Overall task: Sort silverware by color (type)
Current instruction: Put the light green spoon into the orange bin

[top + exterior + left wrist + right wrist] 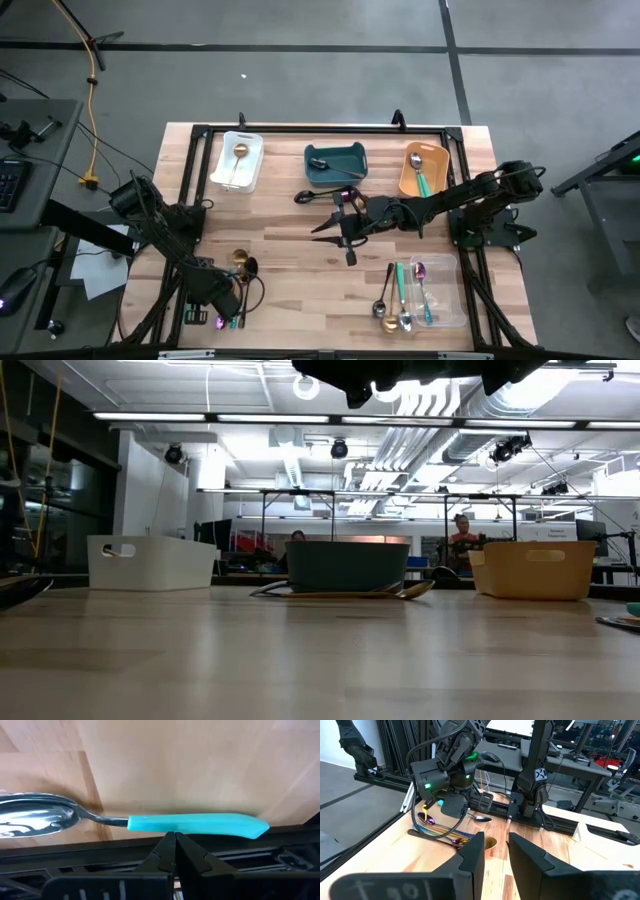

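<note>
The sorting looks well under way: a gold spoon (239, 153) lies in the white bin (251, 140) at the bench's far edge, a silver-and-dark spoon in the teal bin (336, 170), a teal-handled one in the orange bin (408, 177), and mixed silverware (400, 300) waits on the table left of the clear bin (452, 300) near the right front corner. The left gripper (174, 851), fingers pressed together and empty, sits just beside a teal-handled spoon (195, 824) at the left front corner, probably lining up. The right gripper (340, 225) hovers mid-bench, its fingers parted, holding nothing.
</note>
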You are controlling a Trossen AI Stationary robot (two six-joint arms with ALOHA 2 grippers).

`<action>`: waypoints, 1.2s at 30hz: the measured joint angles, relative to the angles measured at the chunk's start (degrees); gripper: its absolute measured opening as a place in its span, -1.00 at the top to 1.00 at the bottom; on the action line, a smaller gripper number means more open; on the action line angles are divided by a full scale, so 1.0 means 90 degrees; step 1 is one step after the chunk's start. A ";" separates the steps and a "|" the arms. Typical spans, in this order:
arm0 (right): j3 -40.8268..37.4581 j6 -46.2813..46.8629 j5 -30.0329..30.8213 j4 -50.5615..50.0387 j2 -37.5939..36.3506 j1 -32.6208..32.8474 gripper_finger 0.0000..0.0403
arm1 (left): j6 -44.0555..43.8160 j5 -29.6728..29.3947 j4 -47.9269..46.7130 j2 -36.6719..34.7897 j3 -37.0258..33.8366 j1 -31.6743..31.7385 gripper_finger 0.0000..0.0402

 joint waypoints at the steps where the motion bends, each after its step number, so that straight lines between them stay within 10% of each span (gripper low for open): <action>1: 0.0000 -0.0001 0.0000 -0.0019 0.0000 0.0000 0.59 | 0.0022 0.0000 0.0000 -0.0001 0.0000 -0.0002 1.00; 36: 0.0000 -0.0011 0.0000 -0.0119 0.0002 0.0000 0.59 | 0.0248 0.0073 0.0168 -0.0011 -0.0277 0.0000 1.00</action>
